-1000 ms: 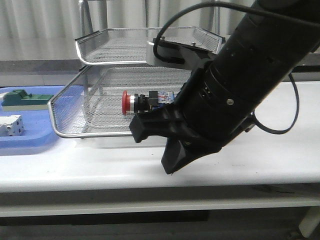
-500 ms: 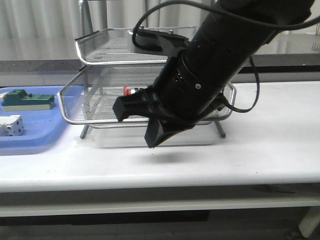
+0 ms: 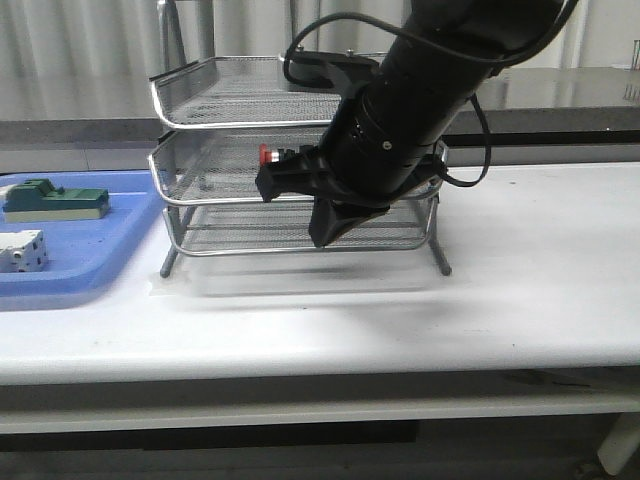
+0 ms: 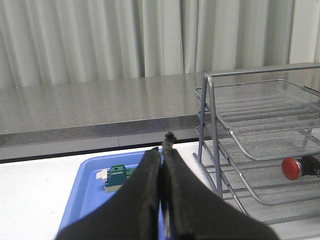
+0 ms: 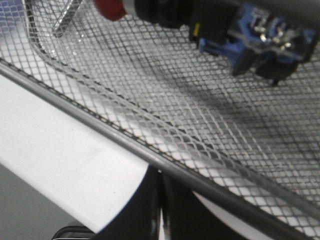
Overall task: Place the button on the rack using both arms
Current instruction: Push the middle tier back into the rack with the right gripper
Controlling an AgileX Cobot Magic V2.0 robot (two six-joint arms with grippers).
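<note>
Placement appears complete: the small push-button switch with red round head, black middle and blue rear block (image 3: 270,155) is seen lying on its side on the mesh of the middle tray of the silver wire-mesh letter rack (image 3: 200,92), held by nothing. The step in hand is judged to be the sliding-in of that tray, since the bulky black right arm (image 3: 420,100) is set against the tray's front. Its hand (image 5: 161,210) is pressed together just below the tray rim, nothing gripped. The left hand (image 4: 161,200) is likewise closed flat and empty, held well apart from the rack, above the blue plastic tray (image 3: 70,270). Next, a clean withdrawal without catching the wire rim is called for. One button, one rack with three trays, two arms, one blue tray, one green block (image 3: 55,198) and one white block (image 3: 22,250) are counted on the white counter (image 3: 400,320).
</note>
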